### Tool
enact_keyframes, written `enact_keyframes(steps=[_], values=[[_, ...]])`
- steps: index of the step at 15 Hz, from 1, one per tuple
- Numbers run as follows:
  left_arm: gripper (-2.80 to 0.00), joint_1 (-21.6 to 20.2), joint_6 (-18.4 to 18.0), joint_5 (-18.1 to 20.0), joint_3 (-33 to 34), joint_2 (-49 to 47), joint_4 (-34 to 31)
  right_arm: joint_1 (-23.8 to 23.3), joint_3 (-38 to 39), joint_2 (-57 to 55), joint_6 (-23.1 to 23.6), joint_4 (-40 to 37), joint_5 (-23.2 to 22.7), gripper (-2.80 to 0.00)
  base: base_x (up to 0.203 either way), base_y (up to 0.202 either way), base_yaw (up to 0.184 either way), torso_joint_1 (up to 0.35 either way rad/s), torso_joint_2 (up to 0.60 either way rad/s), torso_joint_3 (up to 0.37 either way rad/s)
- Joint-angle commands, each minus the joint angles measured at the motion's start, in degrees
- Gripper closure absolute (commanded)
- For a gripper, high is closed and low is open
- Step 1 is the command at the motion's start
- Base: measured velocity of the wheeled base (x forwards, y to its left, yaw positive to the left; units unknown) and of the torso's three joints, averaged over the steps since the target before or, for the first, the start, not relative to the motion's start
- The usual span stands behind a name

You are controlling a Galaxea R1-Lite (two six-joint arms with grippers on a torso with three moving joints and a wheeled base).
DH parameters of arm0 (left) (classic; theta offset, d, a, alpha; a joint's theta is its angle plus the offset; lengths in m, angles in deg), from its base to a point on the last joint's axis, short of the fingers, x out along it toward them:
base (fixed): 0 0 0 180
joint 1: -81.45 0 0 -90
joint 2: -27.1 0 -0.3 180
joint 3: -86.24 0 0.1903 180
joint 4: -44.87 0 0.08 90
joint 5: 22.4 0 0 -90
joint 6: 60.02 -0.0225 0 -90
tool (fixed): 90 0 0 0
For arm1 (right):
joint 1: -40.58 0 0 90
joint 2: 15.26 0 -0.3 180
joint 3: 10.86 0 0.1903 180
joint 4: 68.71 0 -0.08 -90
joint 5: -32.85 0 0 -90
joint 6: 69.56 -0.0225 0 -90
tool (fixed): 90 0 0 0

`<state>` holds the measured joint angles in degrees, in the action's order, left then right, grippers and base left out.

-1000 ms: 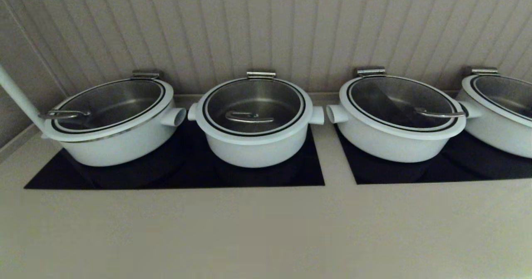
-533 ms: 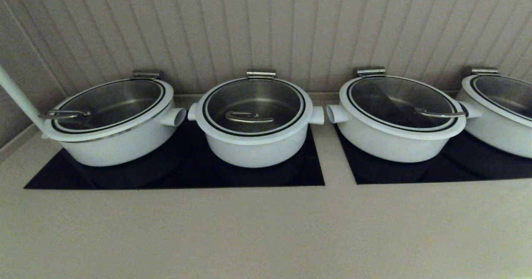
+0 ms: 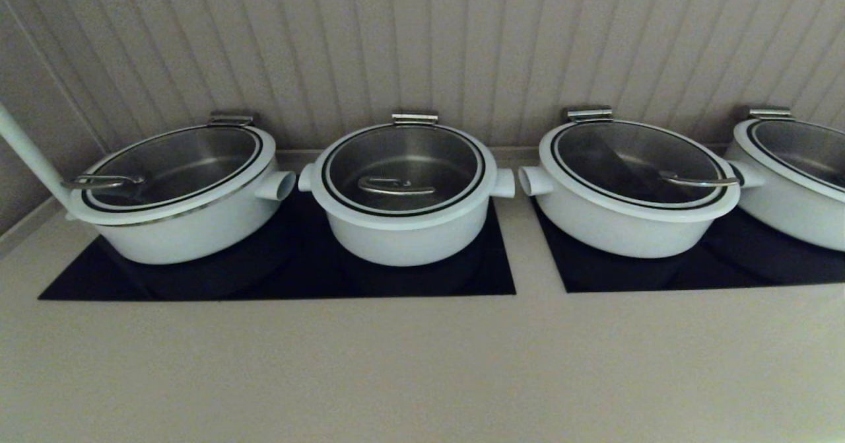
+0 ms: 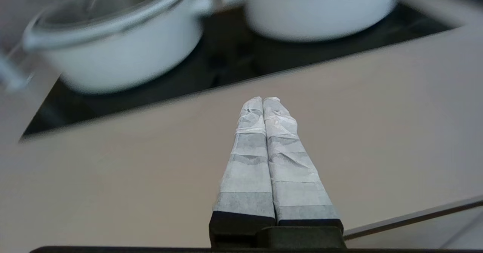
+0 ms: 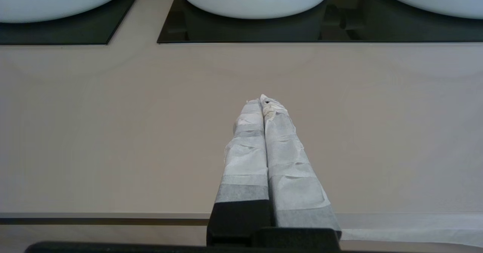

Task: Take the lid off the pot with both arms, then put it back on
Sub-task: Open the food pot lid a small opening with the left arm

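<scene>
A beige counter (image 3: 422, 364) runs the width of the scene, backed by a wall of vertical ribbed panels (image 3: 422, 40). Two black glass cooktop panels are set into it, one on the left (image 3: 277, 278) and one on the right (image 3: 693, 271), with a strip of bare counter between them. Four white pots stand in a row on the black glass at the far side. The pot (image 3: 404, 232), the narrowest of them with short tube handles on both sides, sits second from the left on the left panel, and the lid (image 3: 403, 169) lies closed on it, its curved steel hook handle at the centre. A wider pot (image 3: 181, 225) stands just to its left, another wide pot (image 3: 627, 222) to its right on the other panel, and a fourth (image 3: 792, 199) is cut off at the right edge. The head view shows no arm at all — only the wrist views do. The left gripper (image 4: 263, 99) hangs over the bare near counter with its tape-wrapped fingers pressed together, holding nothing, the left panel and two blurred pots beyond it. The right gripper (image 5: 262, 99) is likewise over the near counter, fingers together and empty — both wrist views show the counter's near edge (image 5: 113, 217).
</scene>
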<state>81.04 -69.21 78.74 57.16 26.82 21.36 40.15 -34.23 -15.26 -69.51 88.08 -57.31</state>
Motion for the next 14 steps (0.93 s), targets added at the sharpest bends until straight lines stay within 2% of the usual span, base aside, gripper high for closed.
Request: enact_keyframes(steps=[1,3,6,7,10,14], values=[[0.00,0.0,0.0,1.5,-2.8,-3.0,0.0,0.1,0.0,-0.1,0.0,0.0,0.0,0.00,0.000,0.000,0.000,0.000,0.00,0.000],[0.00,0.0,1.1,3.2,-6.0,-8.2,0.3,0.0,0.0,-0.1,0.0,0.0,0.0,0.00,0.000,0.000,0.000,0.000,0.00,0.000],[0.00,0.0,6.4,6.1,-13.8,-15.8,0.3,0.0,0.0,-0.1,0.0,0.0,0.0,0.00,0.000,0.000,0.000,0.000,0.00,0.000],[0.00,0.0,7.7,7.7,-14.6,-16.3,0.2,0.0,0.0,-0.1,0.0,0.0,0.0,0.00,0.000,0.000,0.000,0.000,0.00,0.000],[0.00,0.0,7.9,13.4,-14.5,-16.1,0.0,0.0,0.0,-0.1,0.0,0.0,0.0,0.00,0.000,0.000,0.000,0.000,0.00,0.000],[0.00,0.0,7.9,13.6,-13.6,-16.6,-0.2,0.0,0.0,-0.1,0.0,0.0,0.0,0.00,0.000,0.000,0.000,0.000,0.00,0.000]])
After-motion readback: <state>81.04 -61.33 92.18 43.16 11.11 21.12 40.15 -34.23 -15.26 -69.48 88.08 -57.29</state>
